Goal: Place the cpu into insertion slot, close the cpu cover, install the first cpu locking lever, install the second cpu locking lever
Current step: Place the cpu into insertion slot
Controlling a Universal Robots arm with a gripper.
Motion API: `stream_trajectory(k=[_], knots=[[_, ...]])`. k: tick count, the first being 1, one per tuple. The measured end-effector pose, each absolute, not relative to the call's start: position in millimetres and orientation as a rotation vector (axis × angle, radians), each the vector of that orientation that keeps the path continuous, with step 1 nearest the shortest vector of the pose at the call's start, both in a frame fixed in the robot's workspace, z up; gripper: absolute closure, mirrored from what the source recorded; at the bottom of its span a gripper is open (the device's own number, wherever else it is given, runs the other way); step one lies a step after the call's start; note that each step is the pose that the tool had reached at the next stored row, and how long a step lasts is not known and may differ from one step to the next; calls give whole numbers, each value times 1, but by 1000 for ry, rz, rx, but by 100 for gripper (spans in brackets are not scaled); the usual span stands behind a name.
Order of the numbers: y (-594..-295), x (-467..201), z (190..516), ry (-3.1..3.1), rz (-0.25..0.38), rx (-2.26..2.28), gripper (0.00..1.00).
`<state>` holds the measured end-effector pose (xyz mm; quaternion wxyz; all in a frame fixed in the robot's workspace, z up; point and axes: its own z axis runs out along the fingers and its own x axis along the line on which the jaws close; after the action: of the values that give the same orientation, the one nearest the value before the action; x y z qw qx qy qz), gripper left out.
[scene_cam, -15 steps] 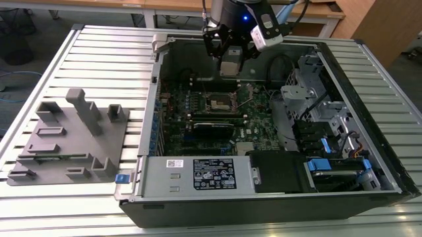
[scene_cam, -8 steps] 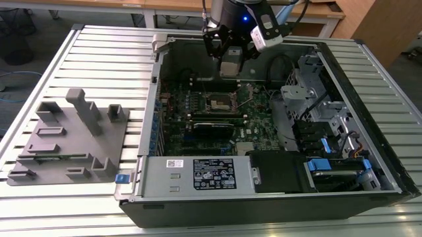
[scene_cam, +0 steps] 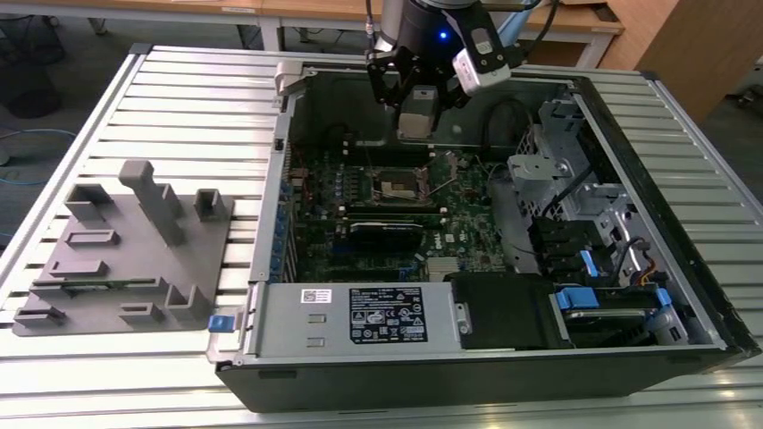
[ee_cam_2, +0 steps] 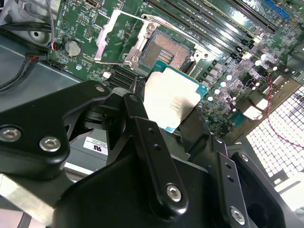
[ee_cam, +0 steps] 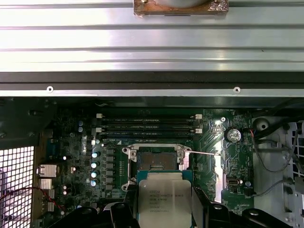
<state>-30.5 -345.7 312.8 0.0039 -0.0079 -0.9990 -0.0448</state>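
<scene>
Your gripper is clamped on the cpu, with its fingers pressed against two opposite edges. In the second wrist view the cpu hangs above the board, near the slot, not seated. The cover stands swung open beside the slot.

The cpu has a smooth silvery-grey metal top with a dull satin sheen, edged by a teal-green board rim. The gripper is matt black — its screw heads bright, polished metal. The cpu cover is bare, shiny metal; the insertion slot shows a fine tan-gold pin field in a dark frame. The table is ribbed, brushed metal — the fixture looks like matt grey plastic.
</scene>
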Motion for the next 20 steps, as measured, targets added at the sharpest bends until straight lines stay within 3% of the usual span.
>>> stream_trajectory(k=[20], knots=[[-346, -31, 292, -3131, -141, -25, 46]])
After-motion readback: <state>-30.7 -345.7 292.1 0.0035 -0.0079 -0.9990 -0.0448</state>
